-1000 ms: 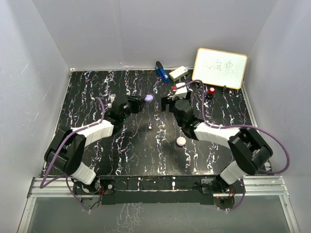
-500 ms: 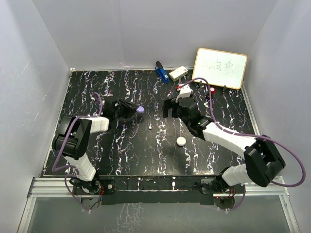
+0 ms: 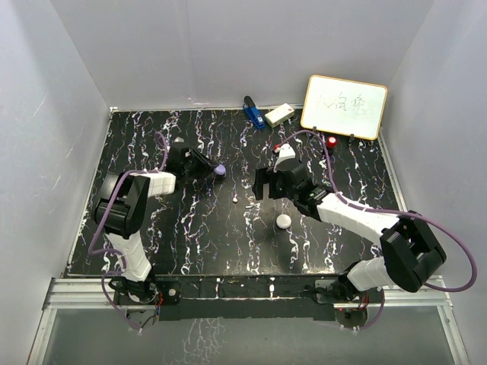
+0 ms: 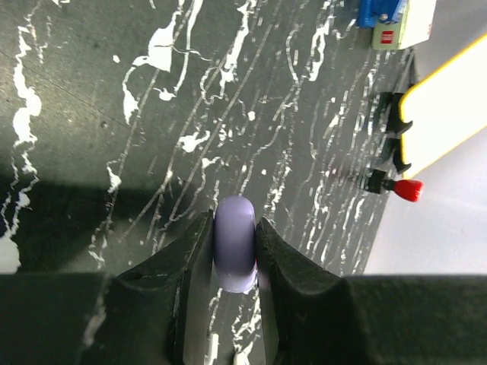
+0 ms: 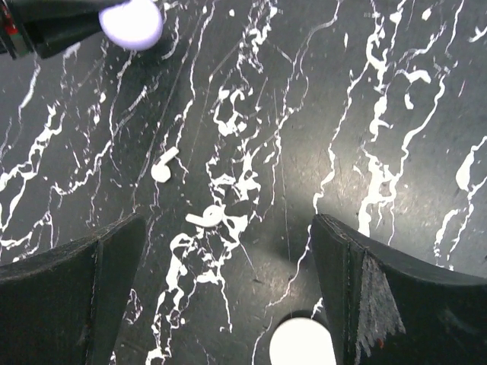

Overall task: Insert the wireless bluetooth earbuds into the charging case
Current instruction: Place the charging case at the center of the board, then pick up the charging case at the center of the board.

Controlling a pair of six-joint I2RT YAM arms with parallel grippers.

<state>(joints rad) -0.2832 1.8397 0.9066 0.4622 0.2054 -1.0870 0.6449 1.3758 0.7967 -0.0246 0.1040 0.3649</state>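
Note:
My left gripper (image 4: 234, 255) is shut on a pale purple round charging case (image 4: 234, 243), held on edge above the table; from above that purple case (image 3: 218, 170) shows left of centre. Two tiny white stemmed earbuds (image 5: 162, 169) (image 5: 207, 219) lie loose on the black marbled table, small in the top view (image 3: 236, 199) (image 3: 248, 205). My right gripper (image 5: 228, 255) stands open above them, its fingers wide apart with nothing between. A white round case (image 5: 302, 342) lies shut near the right finger, also seen from above (image 3: 283, 221). The purple case (image 5: 131, 21) shows at the top left of the right wrist view.
A whiteboard (image 3: 344, 106) leans at the back right with a red-capped knob (image 3: 332, 141) in front of it. A blue object (image 3: 253, 112) and a small white box (image 3: 278, 115) sit at the back edge. Grey walls enclose the table.
My left gripper has carried the purple case nearer and to the left. The right gripper has come nearer, over the earbuds, and stayed open.

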